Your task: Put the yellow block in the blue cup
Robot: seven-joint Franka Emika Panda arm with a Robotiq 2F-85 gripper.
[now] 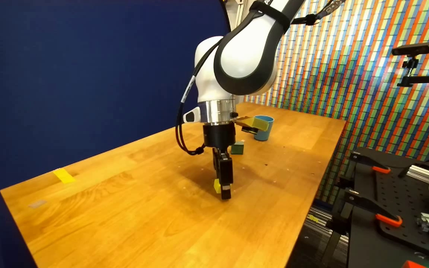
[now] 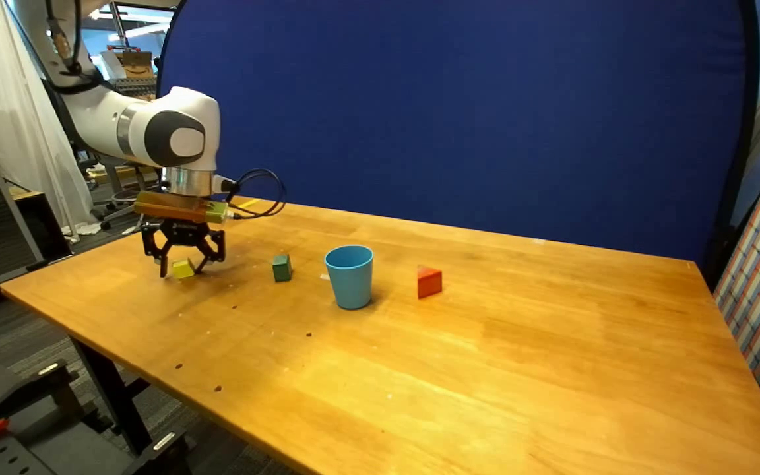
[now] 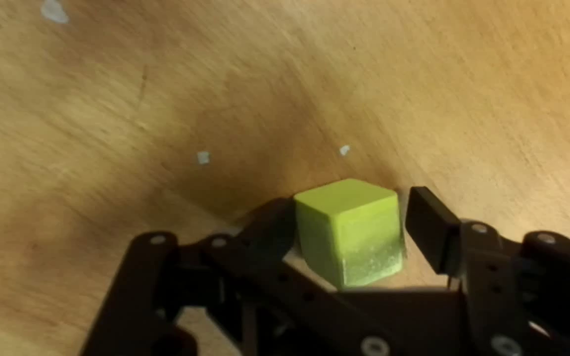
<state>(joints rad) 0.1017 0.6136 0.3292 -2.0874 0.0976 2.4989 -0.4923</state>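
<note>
Yellow block (image 3: 349,235) rests on the table (image 2: 518,369) between the parted jaws of the gripper (image 2: 181,273), well apart from the blue cup (image 2: 350,284). The wrist view shows a gap at one jaw; contact at the other is unclear. The block's faces look skewed to the jaws, so closing could twist it. The arm (image 1: 246,56) stands bent, its end pointing down at a slant. A green block (image 2: 282,268) lies on the gripper's side of the cup, where a low carry might clip it; beyond the cup sits a red block (image 2: 429,284).
</note>
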